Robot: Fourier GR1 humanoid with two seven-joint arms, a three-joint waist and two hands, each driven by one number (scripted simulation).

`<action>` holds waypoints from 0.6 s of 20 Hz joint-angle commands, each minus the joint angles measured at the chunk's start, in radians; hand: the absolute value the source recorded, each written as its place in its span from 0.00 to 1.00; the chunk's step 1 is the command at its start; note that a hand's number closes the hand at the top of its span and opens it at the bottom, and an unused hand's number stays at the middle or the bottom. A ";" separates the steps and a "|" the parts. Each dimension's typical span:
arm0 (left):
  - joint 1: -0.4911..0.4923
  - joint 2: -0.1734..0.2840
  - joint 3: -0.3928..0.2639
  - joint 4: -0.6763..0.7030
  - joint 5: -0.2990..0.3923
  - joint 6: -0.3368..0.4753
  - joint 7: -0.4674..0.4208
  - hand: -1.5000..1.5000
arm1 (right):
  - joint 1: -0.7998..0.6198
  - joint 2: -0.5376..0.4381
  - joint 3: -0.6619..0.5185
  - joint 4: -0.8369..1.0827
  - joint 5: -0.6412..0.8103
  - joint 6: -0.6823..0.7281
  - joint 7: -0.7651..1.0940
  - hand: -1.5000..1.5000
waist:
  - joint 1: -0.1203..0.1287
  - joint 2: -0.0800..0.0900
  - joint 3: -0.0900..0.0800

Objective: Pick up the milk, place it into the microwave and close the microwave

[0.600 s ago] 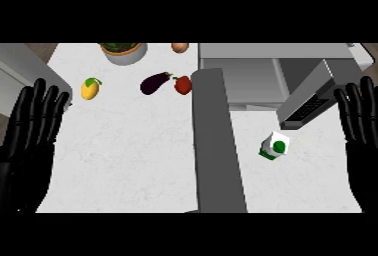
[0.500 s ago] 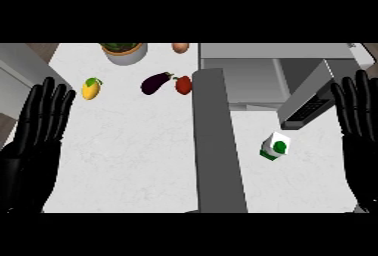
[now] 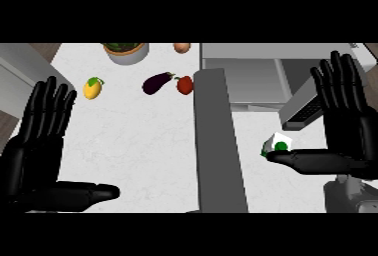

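Observation:
The milk (image 3: 279, 144) is a small white carton with a green mark, standing on the counter right of the microwave's open door (image 3: 218, 140). The microwave (image 3: 255, 75) sits at the back right, its cavity open toward me. My right hand (image 3: 347, 125) is open, fingers straight and pointing away, just right of the carton; its thumb (image 3: 306, 160) lies across the near side of the carton and hides the carton's base. My left hand (image 3: 37, 135) is open at the left edge, fingers up, thumb stretched out to the right.
At the back of the white counter lie a yellow mango (image 3: 91, 88), a dark eggplant (image 3: 156, 83), a red pepper (image 3: 184, 84), a potted plant (image 3: 125, 51) and a brown onion (image 3: 181, 47). The open door stands as a long grey bar across the middle.
Both hands have come further into view and moved inward. The right hand has drawn in to the milk, with its thumb now at the carton's near side.

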 commanded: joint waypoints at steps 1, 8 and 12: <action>0.111 -0.024 -0.019 -0.041 -0.017 0.001 -0.043 0.00 | -0.051 0.002 -0.007 0.044 -0.009 -0.021 0.049 0.00 | 0.002 -0.001 0.000; 0.176 -0.022 -0.007 -0.134 0.037 -0.019 0.022 0.00 | 0.087 0.012 0.000 0.131 0.028 0.009 -0.109 0.00 | 0.001 -0.001 0.000; 0.286 -0.060 -0.101 -0.196 -0.024 -0.012 -0.028 0.00 | 0.082 0.016 -0.010 0.199 0.053 -0.012 -0.151 0.00 | 0.002 -0.002 0.001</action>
